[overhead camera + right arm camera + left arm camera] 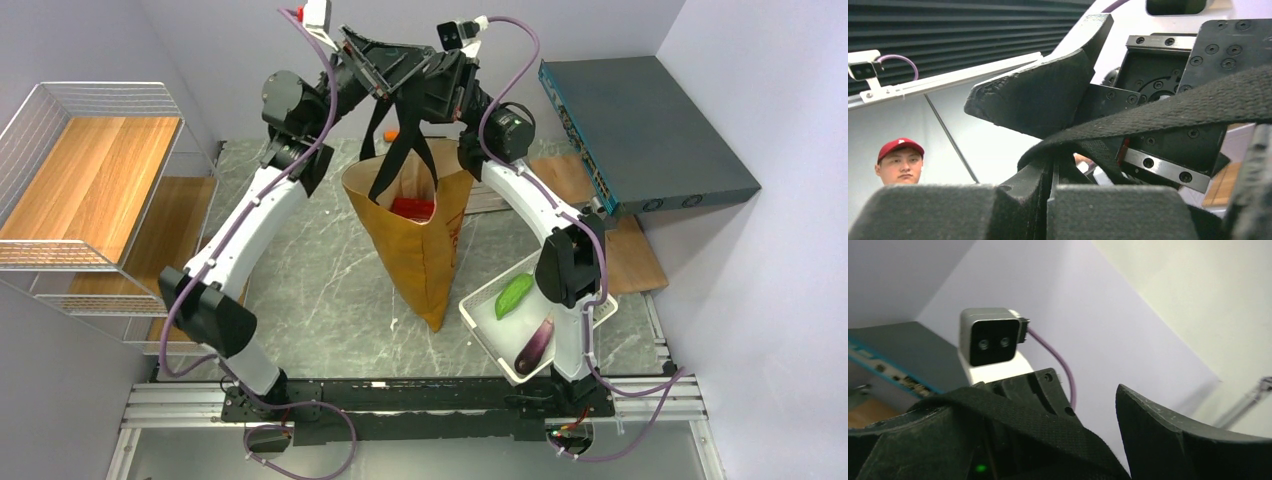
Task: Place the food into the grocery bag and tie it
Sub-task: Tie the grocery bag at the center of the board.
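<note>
Grocery bag (430,262) and red packet (412,208) only overhead; straps (1198,107) alone at wrists.

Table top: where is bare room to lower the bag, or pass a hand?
Widest bare marble lies between the left arm and the grocery bag. A narrower strip runs from the bag's bottom tip to the near rail. Right of the bag is crowded: the white tray and right arm close in.
</note>
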Action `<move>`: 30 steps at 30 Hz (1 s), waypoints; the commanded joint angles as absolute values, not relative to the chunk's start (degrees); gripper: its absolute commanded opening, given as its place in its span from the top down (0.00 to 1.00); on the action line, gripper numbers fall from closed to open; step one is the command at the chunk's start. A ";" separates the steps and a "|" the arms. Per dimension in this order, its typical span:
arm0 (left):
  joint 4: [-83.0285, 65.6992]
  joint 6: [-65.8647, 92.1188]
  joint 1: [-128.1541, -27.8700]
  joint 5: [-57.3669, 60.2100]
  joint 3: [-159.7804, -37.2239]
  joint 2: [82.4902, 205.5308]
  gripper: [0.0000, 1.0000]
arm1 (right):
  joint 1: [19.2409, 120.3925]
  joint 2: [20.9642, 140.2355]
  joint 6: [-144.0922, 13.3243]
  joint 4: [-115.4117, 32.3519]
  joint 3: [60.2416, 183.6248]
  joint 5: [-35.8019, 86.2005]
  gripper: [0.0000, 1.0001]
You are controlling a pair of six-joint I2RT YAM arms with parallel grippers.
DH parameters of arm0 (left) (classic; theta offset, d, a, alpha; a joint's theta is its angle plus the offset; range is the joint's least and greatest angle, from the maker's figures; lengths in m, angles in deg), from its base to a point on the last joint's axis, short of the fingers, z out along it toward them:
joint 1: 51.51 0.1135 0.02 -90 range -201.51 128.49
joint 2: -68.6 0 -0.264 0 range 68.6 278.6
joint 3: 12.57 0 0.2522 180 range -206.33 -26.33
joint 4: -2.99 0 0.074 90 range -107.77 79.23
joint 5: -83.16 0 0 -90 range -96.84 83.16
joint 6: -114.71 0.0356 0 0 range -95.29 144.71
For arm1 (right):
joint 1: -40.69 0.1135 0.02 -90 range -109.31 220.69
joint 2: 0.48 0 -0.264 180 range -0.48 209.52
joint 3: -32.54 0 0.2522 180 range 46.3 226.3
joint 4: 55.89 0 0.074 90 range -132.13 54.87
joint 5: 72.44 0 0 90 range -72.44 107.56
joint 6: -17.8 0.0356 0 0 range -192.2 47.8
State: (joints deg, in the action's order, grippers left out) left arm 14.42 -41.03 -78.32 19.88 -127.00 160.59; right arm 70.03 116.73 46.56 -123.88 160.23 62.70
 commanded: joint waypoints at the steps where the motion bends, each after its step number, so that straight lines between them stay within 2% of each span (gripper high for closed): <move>1: 23.02 -49.40 -78.06 35.47 -134.48 166.56 0.01 | 69.27 111.44 62.26 -130.91 163.46 51.83 1.00; 3: 20.19 -48.51 -78.15 39.64 -136.29 167.06 0.01 | 68.97 111.95 62.21 -130.23 165.26 51.96 1.00; 7: 17.56 -45.06 -76.94 38.02 -130.26 162.35 0.01 | 68.24 111.64 62.38 -130.79 165.75 50.06 1.00; 15: 29.80 -46.10 -75.69 30.89 -119.96 155.60 0.01 | 66.60 111.13 63.14 -131.50 165.22 48.41 1.00; 23: 34.41 -48.23 -75.08 30.07 -118.72 155.13 0.01 | 65.19 111.92 64.72 -132.29 166.26 44.50 1.00; 26: 32.04 -45.01 -75.07 27.86 -117.86 153.34 0.01 | 64.84 111.77 64.60 -132.03 166.28 44.64 1.00; 30: 21.54 -36.40 -75.19 22.92 -118.23 149.22 0.01 | 64.61 111.79 64.75 -131.72 166.84 44.86 1.00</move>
